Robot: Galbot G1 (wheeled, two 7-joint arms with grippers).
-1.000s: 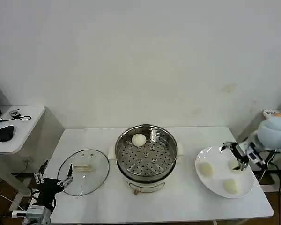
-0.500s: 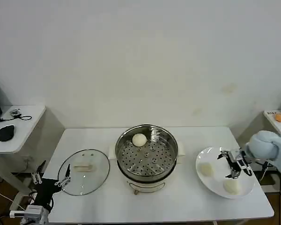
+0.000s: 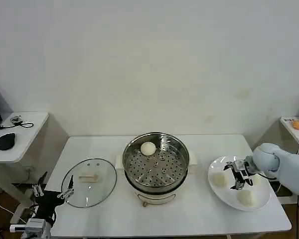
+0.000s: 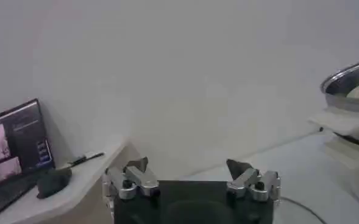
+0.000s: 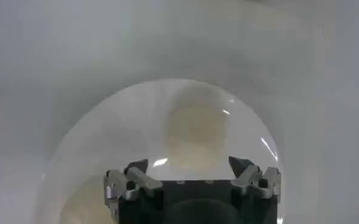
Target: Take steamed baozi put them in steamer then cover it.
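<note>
One baozi in steamer, three on plate.

The right gripper hangs spread over the plate, a baozi directly ahead between its fingertips, others close beside. Bare table separates it from the steamer, whose raised rim blocks low passage.

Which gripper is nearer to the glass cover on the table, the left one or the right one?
Left. The left gripper hangs by the near-left rim of the cover. The right gripper is above the white plate, beyond the steamer.
</note>
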